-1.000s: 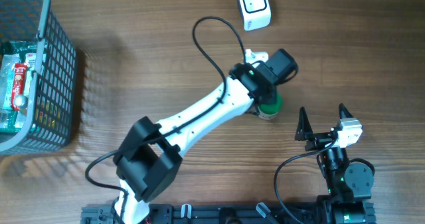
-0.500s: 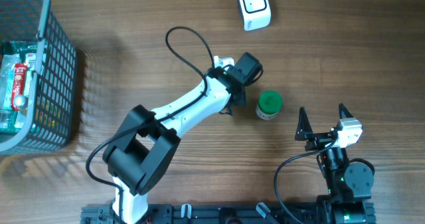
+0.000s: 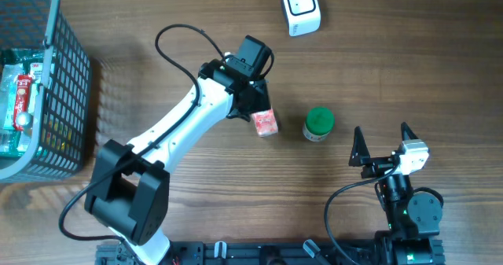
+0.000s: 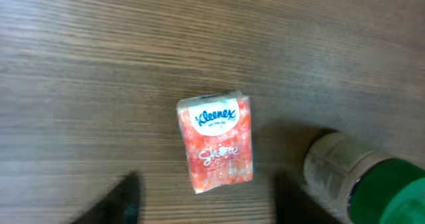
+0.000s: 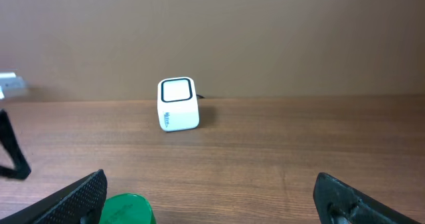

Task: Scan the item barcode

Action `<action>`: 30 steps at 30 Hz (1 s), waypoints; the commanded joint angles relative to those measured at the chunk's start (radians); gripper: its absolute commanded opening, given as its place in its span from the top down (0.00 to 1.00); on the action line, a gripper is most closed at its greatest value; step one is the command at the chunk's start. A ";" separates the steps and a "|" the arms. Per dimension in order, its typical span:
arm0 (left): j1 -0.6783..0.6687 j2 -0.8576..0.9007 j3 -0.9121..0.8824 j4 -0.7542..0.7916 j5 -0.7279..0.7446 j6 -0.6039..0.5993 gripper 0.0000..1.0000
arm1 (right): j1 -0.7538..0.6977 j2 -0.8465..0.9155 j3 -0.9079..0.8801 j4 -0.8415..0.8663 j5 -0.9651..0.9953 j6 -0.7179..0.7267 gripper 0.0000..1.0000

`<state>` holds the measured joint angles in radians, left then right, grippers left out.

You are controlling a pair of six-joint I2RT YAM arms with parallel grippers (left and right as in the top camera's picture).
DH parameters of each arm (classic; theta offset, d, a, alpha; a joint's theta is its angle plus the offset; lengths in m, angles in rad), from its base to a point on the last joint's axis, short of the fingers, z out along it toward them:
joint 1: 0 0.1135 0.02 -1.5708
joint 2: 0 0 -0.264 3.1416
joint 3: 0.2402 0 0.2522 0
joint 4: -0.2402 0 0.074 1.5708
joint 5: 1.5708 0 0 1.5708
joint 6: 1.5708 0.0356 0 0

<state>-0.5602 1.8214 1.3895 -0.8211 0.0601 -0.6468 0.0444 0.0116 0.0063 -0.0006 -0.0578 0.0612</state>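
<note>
A red and white Kleenex tissue pack (image 3: 265,123) lies flat on the wooden table, its label up in the left wrist view (image 4: 216,144). My left gripper (image 3: 255,108) hovers just above and to the left of it, open, its blurred dark fingers (image 4: 126,197) apart with nothing between them. A green-capped bottle (image 3: 318,124) stands just right of the pack (image 4: 358,181). The white barcode scanner (image 3: 301,9) sits at the far edge, its window facing the right wrist camera (image 5: 178,104). My right gripper (image 3: 383,135) rests open and empty near the front, right of the bottle (image 5: 126,211).
A grey wire basket (image 3: 55,84) with several packaged goods stands at the left edge. The left arm's black cable (image 3: 177,37) loops over the table behind the arm.
The left arm has swung left, away from the green-capped bottle, which stays standing. The tissue pack has come into view beneath it, and the left jaws have widened. The right arm is still.
</note>
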 commanded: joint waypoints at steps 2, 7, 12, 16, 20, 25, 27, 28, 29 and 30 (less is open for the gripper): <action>-0.007 0.019 -0.133 0.084 0.051 -0.108 0.65 | -0.005 -0.007 -0.001 0.002 0.011 -0.008 0.00; -0.007 0.019 -0.223 0.216 0.063 -0.204 0.67 | -0.005 -0.007 -0.001 0.002 0.011 -0.008 0.00; -0.010 0.021 -0.247 0.253 0.085 -0.206 0.72 | -0.005 -0.007 -0.001 0.002 0.011 -0.009 0.00; -0.033 0.033 -0.247 0.255 0.085 -0.206 0.72 | -0.005 -0.007 -0.001 0.002 0.011 -0.009 0.00; -0.047 0.078 -0.247 0.258 0.069 -0.206 0.72 | -0.005 -0.007 -0.001 0.002 0.011 -0.008 0.00; -0.030 0.087 -0.235 0.283 0.070 -0.055 0.86 | -0.005 -0.007 -0.001 0.002 0.011 -0.008 0.00; -0.013 0.061 -0.232 0.281 0.054 0.035 0.96 | -0.005 -0.007 -0.001 0.002 0.011 -0.008 0.00; -0.014 0.059 -0.231 0.282 0.038 0.066 0.96 | -0.005 -0.007 -0.001 0.002 0.011 -0.008 0.00; -0.013 0.053 -0.226 0.277 0.020 0.088 0.96 | -0.005 -0.007 -0.001 0.002 0.011 -0.008 0.00; -0.013 0.035 -0.210 0.255 -0.016 0.113 0.96 | -0.005 -0.007 -0.001 0.002 0.011 -0.008 0.00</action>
<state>-0.5858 1.8927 1.1557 -0.5346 0.1452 -0.6399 0.0444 0.0116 0.0063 -0.0006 -0.0578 0.0612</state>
